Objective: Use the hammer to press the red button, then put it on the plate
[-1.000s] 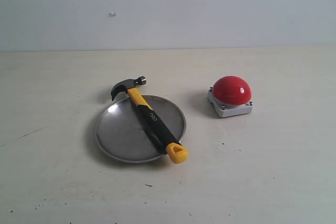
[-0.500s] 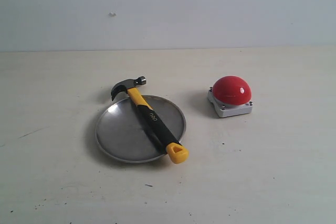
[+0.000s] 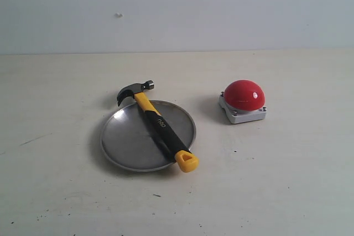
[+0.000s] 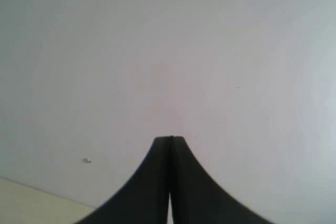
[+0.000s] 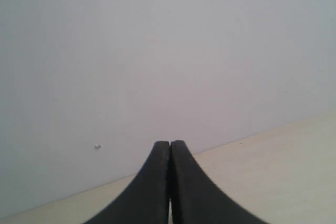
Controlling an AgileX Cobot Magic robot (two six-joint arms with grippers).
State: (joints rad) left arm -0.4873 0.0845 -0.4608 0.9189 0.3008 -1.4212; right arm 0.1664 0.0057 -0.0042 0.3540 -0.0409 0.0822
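The yellow-and-black claw hammer (image 3: 159, 125) lies slantwise across the round silver metal plate (image 3: 124, 142), head past its far rim, looped end overhanging the near right rim. The red dome button (image 3: 244, 95) sits on the pale bench (image 3: 276, 186), right of the plate, apart.

We see soft, even light on the pale table (image 3: 287, 181). Faint shadows fall toward its left edge from the red button (image 3: 244, 93) and the plate (image 3: 124, 139), and a small glint marks the dome. In our wrist views the left gripper (image 4: 169, 140) and right gripper (image 5: 170, 143) are dark, blurred silhouettes.
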